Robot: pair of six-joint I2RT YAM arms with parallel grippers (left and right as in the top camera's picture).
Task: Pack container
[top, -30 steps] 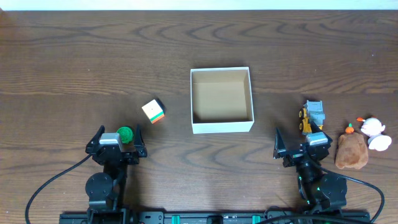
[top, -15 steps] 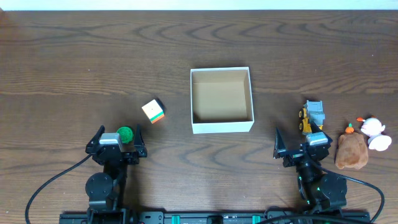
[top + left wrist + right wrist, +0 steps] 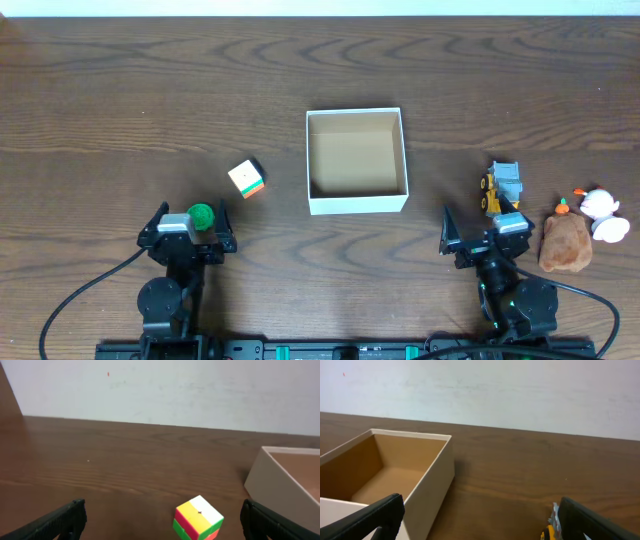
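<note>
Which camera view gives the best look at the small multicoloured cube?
The left wrist view. The cube sits close, with its yellow, red, green and white patches clear. The overhead view shows it small, left of the box and apart from it. The right wrist view does not show it.

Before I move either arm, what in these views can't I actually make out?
- Right wrist: toy truck is cut by the bottom edge; only a sliver shows.
- Left wrist: container is cut by the right edge; its inside barely shows.
- Overhead: green round object sits by the left gripper; lying loose or mounted, unclear.
- Overhead: brown toy and white toy too small for detail.
</note>
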